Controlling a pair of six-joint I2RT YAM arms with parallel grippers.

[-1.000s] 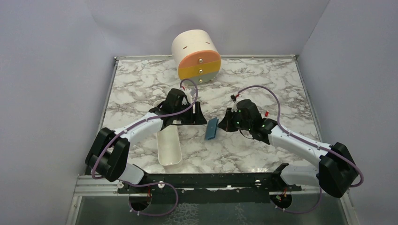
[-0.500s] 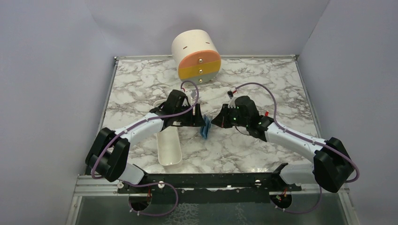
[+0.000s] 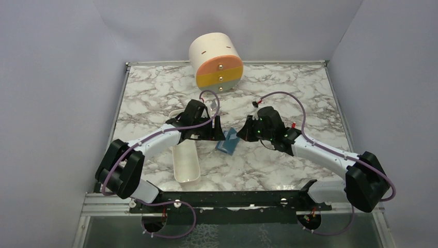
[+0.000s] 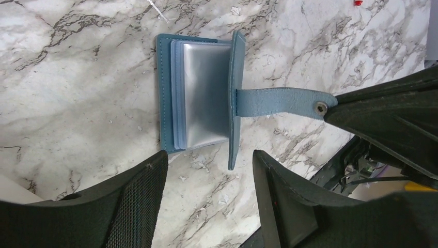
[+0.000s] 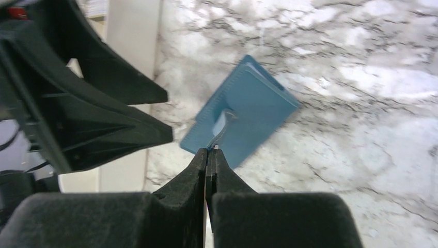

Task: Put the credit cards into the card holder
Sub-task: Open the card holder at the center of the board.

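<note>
The blue card holder lies on the marble between both arms. In the left wrist view the card holder is open, showing clear sleeves, its cover standing on edge. My right gripper is shut on the tip of the holder's strap, just by the silvery snap stud, and holds it taut. From its own wrist camera the card holder shows its blue outer face. My left gripper hovers open just above the holder's near edge, holding nothing. No credit cards are clearly in view.
A long white tray lies under the left arm, toward the near left; the same tray appears behind the left gripper in the right wrist view. A cream cylinder with orange, yellow and grey drawers stands at the back.
My right gripper has moved slightly back with the strap, and the card holder has gone from a closed narrow shape to spread open. The left arm has barely moved.
</note>
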